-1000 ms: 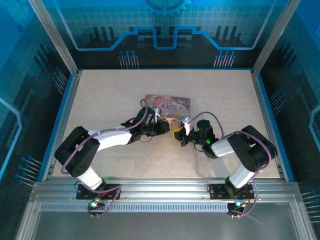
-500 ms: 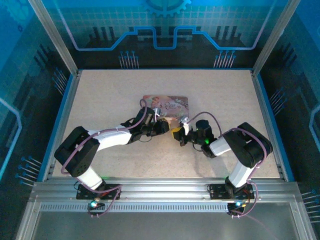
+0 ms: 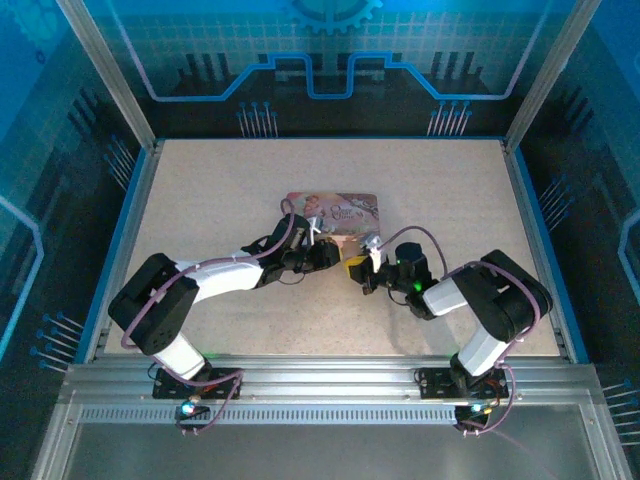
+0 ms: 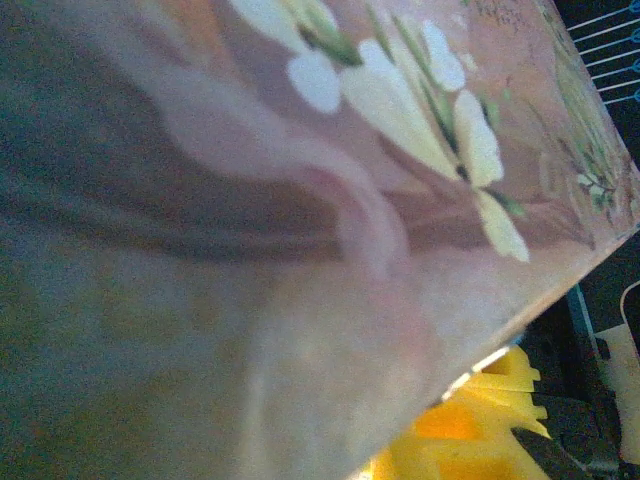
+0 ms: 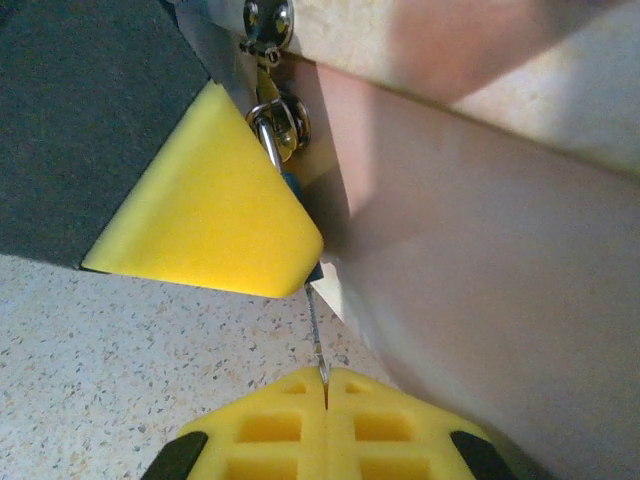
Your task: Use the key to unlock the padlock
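The key (image 5: 316,335) is a thin metal blade seen edge-on, with my right gripper (image 5: 326,395) shut on its lower end. Its upper end runs into the padlock (image 5: 291,184), of which a bluish sliver and the metal shackle (image 5: 268,135) show. The shackle hangs from the hasp ring (image 5: 290,120) on the pink box (image 5: 480,260). A yellow finger (image 5: 205,205) of my left gripper (image 3: 328,254) lies pressed over the padlock's body; its other finger is hidden. In the top view my right gripper (image 3: 352,272) meets the left one at the box's (image 3: 335,208) front edge.
The picture lid (image 4: 300,200) of the box is very close in the left wrist view, with yellow finger ribs (image 4: 490,420) below its edge. Speckled table (image 3: 220,190) lies open on all sides, bounded by the blue-edged frame (image 3: 130,220).
The right arm's elbow swung slightly left and back, and the box shifted a little with it. Both grips look unchanged.
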### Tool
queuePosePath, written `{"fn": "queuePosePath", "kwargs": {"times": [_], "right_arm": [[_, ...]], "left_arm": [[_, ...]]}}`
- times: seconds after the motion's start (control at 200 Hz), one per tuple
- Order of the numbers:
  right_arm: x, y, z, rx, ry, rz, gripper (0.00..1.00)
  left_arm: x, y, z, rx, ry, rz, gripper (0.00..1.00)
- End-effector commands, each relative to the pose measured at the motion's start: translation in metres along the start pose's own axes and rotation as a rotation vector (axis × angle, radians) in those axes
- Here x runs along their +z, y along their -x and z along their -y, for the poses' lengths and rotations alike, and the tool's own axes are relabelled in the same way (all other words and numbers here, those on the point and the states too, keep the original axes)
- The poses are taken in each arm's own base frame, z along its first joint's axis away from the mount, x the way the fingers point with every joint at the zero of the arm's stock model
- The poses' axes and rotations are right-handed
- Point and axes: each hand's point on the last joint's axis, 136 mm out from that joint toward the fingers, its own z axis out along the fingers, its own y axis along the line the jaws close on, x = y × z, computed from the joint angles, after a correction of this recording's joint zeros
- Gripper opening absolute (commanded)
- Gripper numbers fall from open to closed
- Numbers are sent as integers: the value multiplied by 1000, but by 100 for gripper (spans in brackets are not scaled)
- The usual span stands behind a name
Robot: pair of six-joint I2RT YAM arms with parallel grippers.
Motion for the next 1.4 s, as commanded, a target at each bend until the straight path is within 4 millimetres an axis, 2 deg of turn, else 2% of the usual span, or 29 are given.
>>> {"fn": "queuePosePath", "kwargs": {"times": [0.0, 0.31, 0.565, 0.835, 1.396], "right_arm": [[-6, 13, 2, -26, -11, 51, 0], [-7, 15, 0, -26, -5, 50, 0], [4, 17, -6, -32, 29, 40, 0], [9, 22, -4, -27, 26, 65, 0], [-5, 27, -2, -23, 7, 102, 0]], "left_arm": [[-11, 6, 31, 31, -107, 14, 23], [-11, 7, 30, 28, -110, 16, 23], [-9, 5, 31, 24, -126, 4, 23], [-10, 4, 33, 25, -133, 0, 23], [-13, 2, 32, 20, -135, 3, 23]]}}
